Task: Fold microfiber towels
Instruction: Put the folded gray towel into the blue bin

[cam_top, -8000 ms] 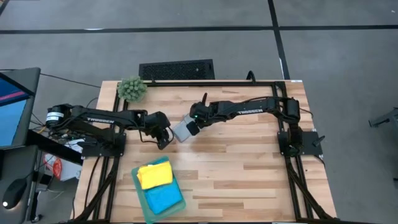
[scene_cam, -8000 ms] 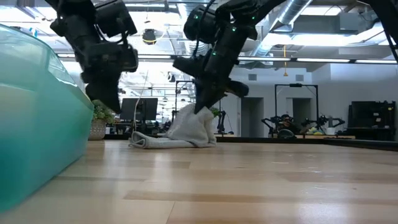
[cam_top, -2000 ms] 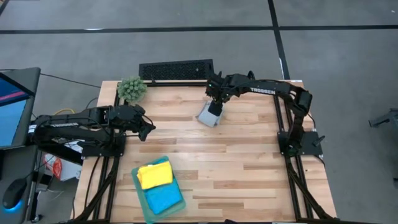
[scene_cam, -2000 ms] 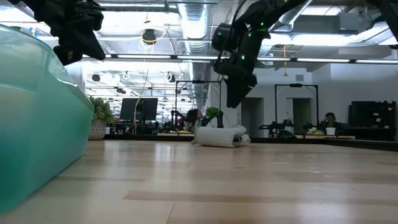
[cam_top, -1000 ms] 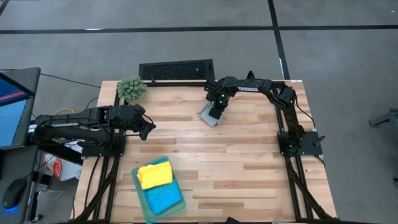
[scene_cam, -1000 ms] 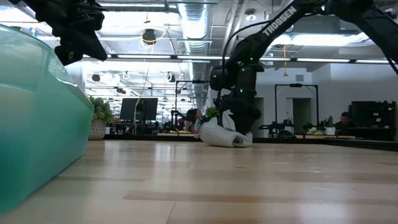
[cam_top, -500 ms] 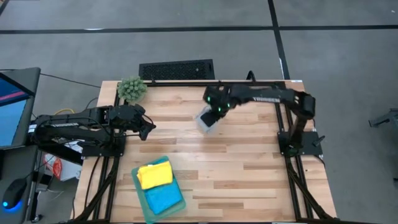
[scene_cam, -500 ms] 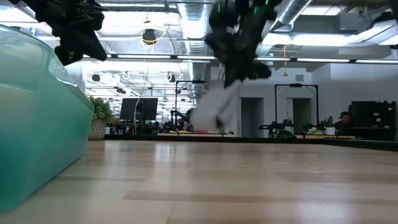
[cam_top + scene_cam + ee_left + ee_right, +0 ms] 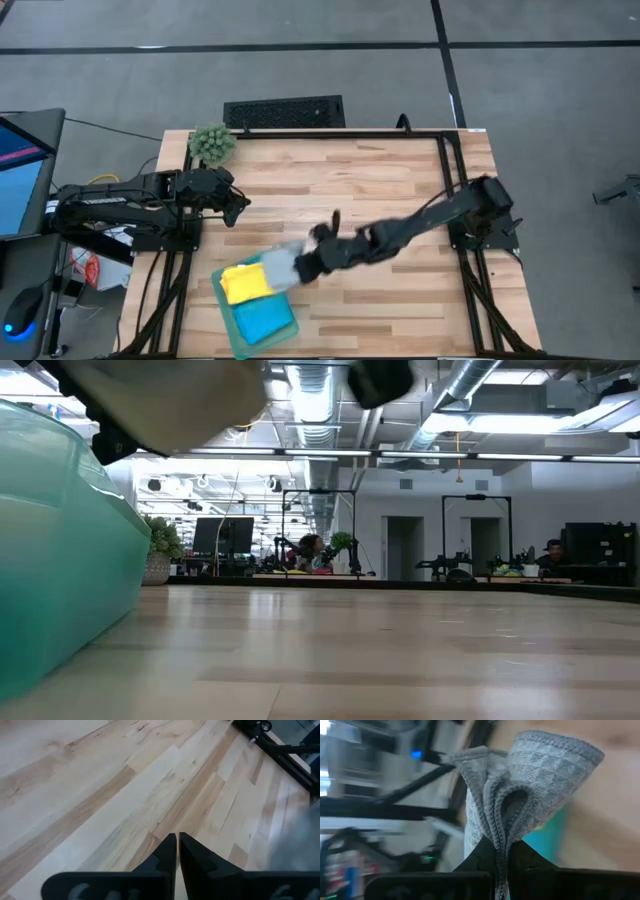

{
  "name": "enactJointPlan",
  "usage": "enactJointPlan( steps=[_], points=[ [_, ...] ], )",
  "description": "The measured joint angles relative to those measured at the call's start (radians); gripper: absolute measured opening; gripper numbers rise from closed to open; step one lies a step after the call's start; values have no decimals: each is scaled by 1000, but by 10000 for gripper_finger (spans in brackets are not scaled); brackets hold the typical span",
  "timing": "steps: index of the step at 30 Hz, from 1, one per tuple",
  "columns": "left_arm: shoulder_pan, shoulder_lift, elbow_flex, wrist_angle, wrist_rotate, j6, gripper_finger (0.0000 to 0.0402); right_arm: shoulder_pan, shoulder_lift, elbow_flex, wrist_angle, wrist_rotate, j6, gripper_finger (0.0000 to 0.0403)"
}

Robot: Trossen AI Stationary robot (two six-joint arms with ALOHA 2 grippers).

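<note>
Clamping the folded grey towel (image 9: pixel 278 268), the right gripper (image 9: pixel 303 268) hovers beside the teal bin (image 9: pixel 229 330) holding yellow (image 9: pixel 244 283) and blue towels (image 9: pixel 262 319).

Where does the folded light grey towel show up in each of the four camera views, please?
High view: the grey towel is held by the right hand, beside the yellow towel on the teal stack.
Low view: a pale blur at the top left, probably the towel.
Left wrist view: cannot tell; only a grey blur at the edge.
Right wrist view: centre, pinched in that hand.
Shared landmark: the teal stack, also in the low view.
</note>
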Motion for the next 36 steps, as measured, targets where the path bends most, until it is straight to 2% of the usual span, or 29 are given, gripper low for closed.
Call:
enactJointPlan(
  steps=[4,9,13,20,25,36],
  points=[
    [0,0,0,-1,18,-3,12,33,114,9,265,12,34,31],
    [0,-10,1,-6,25,-15,12,53,276,128,355,-23,32,31],
    [0,-18,1,-9,26,-55,12,87,394,259,350,-78,29,31],
    [0,-18,1,-10,62,-95,12,152,513,437,232,-79,59,31],
    [0,-18,1,-10,54,-97,12,166,577,459,178,-81,85,31],
    [0,-18,1,-9,53,-142,12,150,559,465,83,-41,76,31]
  ],
)
